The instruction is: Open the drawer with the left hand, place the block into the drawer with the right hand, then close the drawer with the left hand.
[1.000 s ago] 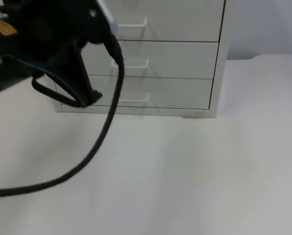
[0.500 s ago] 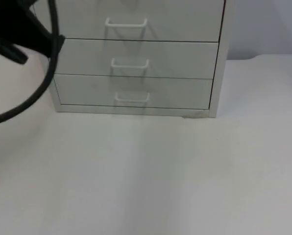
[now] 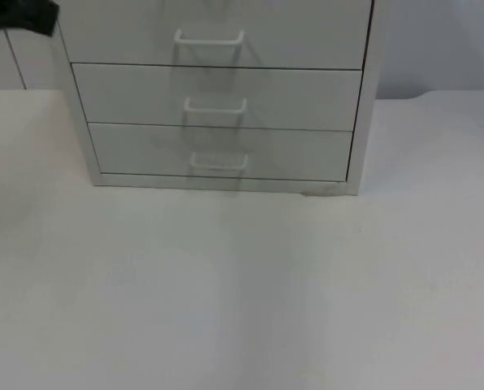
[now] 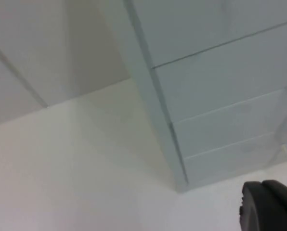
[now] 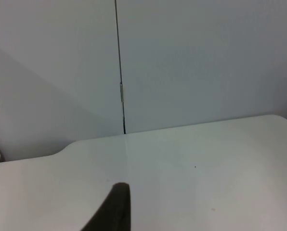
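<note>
White and matte, the counter (image 3: 242, 292) runs back to a grey partition wall (image 5: 191, 62) with a dark vertical seam. On it stands a pale grey drawer cabinet (image 3: 218, 97) (boxy, smooth-faced, square-edged), its three visible drawer fronts flush and shut, each with a thin white bar handle; the lowest drawer (image 3: 218, 152) sits just above the base lip. The left wrist view looks along the cabinet's left front corner.

A black piece of the left arm (image 3: 23, 15) shows at the top view's upper left corner; half a second ago it hung lower beside the middle drawer, trailing across the counter. The left tool (image 4: 271, 207) shows two dark rounded fingertips close together, but whether it is open cannot be told. The right tool (image 5: 112, 209) waits over bare counter near the wall, apparently a single blurred finger, its state likewise unclear.
</note>
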Controlling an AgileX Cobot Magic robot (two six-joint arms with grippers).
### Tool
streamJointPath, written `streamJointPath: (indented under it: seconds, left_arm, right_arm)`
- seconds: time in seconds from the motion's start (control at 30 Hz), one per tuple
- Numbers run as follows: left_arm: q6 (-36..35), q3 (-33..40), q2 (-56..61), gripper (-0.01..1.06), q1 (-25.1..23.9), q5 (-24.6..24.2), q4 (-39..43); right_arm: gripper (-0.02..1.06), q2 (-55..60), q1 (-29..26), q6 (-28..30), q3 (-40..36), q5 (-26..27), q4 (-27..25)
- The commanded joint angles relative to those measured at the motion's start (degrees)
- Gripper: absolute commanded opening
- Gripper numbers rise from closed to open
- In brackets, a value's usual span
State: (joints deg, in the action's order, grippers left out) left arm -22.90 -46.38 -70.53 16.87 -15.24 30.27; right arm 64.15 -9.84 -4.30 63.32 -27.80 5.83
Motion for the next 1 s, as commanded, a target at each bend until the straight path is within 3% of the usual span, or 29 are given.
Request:
streamJointPath:
  seconds: [0.0, 0.13, 0.2, 0.23, 0.33, 0.53, 0.63, 0.7, 0.8, 0.9, 0.97]
  left_arm:
    - [-2.45, -0.58, 2.11, 0.0, -0.26, -2.05, -2.56]
    - [-0.27, -0.7, 5.02, 0.0, -0.26, -2.32, -10.3]
    - [6.53, -0.7, 7.47, 0.0, -0.26, -2.09, -17.72]
    - [6.53, -0.7, 7.47, 0.0, -0.26, -2.09, -17.72]
    - [17.73, -0.7, 10.65, 0.0, -0.38, -1.65, -27.72]
    - [18.46, -0.7, 14.15, 0.0, -6.13, -0.63, -31.36]
    - [18.46, -0.7, 16.49, 0.0, -8.79, -0.52, -29.13]
    - [17.98, -0.7, 19.15, 0.0, -11.46, -3.19, -25.81]
    - [17.98, -0.7, 21.14, 0.0, -11.59, -6.44, -23.7]
    - [18.8, -0.7, 23.13, 0.11, -11.15, -10.08, -23.61]
    - [23.22, -0.7, 23.85, 0.36, -10.28, -13.91, -23.72]
  right_arm:
    - [1.04, -0.44, -0.22, 0.21, -0.17, 0.59, 0.03]
    - [1.04, -0.44, -0.22, 0.21, -0.17, 0.59, 0.03]
    - [1.04, -0.44, -0.22, 0.28, -0.17, 0.69, 0.03]
    - [1.04, -0.44, -0.22, 0.28, -0.17, 0.69, 0.03]
    - [1.04, -0.44, -0.22, 0.28, -0.17, 0.69, 0.03]
    - [1.04, -0.44, -0.22, 0.28, -0.17, 0.69, 0.03]
    - [1.04, -0.44, -0.22, 0.28, -0.17, 0.69, 0.03]
    - [1.04, -0.44, -0.22, 0.28, -0.17, 0.69, 0.03]
    - [1.04, -0.44, -0.22, 0.28, -0.17, 0.69, 0.03]
    - [1.04, -0.44, -0.22, 0.28, -0.17, 0.69, 0.03]
    - [1.04, -0.44, -0.22, 0.28, -0.17, 0.69, 0.03]
